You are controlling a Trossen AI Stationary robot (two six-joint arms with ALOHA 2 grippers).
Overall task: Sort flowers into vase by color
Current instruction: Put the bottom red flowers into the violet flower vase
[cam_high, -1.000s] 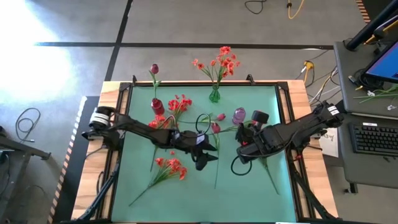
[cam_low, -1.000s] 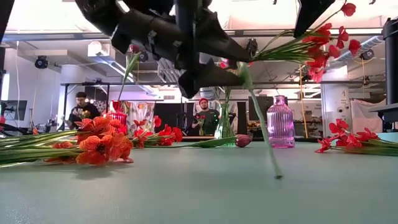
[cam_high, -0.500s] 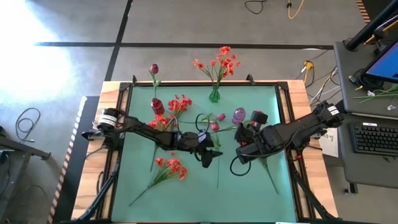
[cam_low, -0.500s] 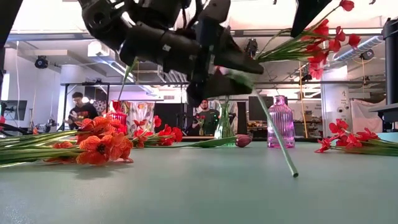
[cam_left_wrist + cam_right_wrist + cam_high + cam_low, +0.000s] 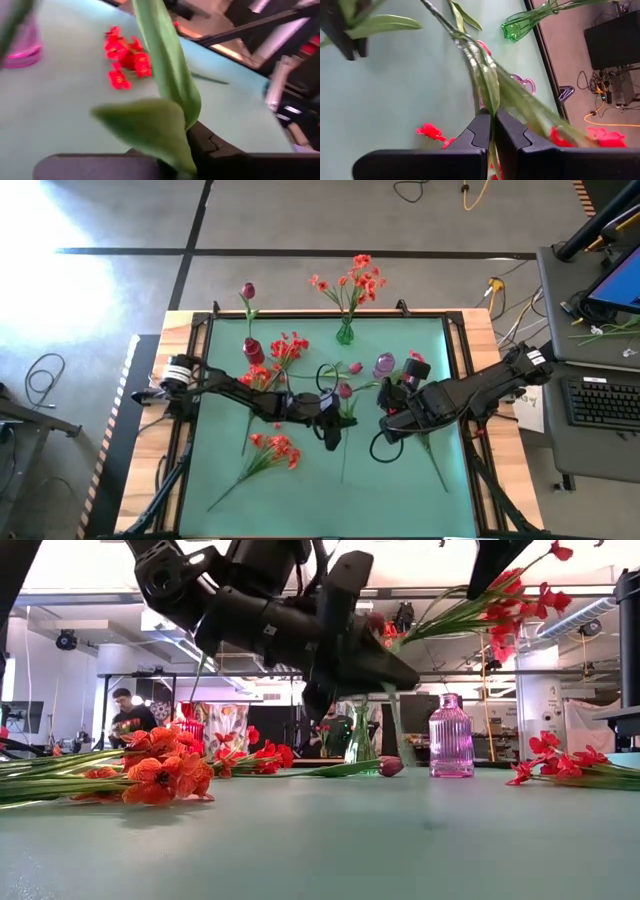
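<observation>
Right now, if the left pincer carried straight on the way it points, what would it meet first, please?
Likely the green mat, short of the red cluster lying on it; the left pincer, holding a tulip stem, tilts downward. Depth is unclear.

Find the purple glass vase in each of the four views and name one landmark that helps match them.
High view: purple vase stands right of the mat's centre, by the right gripper.
Low view: it stands right of centre, at the mat's far side.
Left wrist view: a pink-purple blur at the edge, probably it.
Right wrist view: partly hidden behind leaves.
Shared landmark: green vase.
</observation>
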